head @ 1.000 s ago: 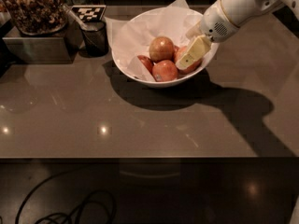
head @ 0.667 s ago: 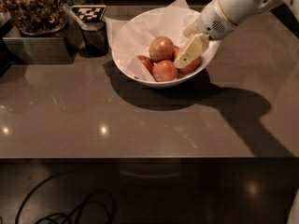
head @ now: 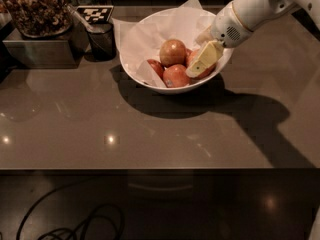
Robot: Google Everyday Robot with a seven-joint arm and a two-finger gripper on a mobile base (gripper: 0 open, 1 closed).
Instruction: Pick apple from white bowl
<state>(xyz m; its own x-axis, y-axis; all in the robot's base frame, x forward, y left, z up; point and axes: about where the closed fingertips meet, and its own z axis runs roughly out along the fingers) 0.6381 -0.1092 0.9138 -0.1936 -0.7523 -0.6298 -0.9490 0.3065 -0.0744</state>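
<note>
In the white bowl (head: 132, 74), the tool (head: 200, 59) still sits against the right-hand apple (head: 206, 73), barely shifted; its grip cannot be told.

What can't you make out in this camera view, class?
The apple: mostly hidden by the gripper, low in the bowl's right side.
Contact between them: covered by the gripper itself.
The arm: cut off by the top right edge.
The jar: cut off by the top left corner.

Your cream gripper (head: 202, 62) hangs at the right side of the white bowl (head: 165, 87), over the pinkish-red apple (head: 193, 58). You see a golden-brown apple (head: 172, 52), a deeper red apple (head: 176, 77), white paper (head: 140, 39), a black-and-white checkered tag (head: 95, 14) and a grey-brown counter (head: 150, 134).
</note>
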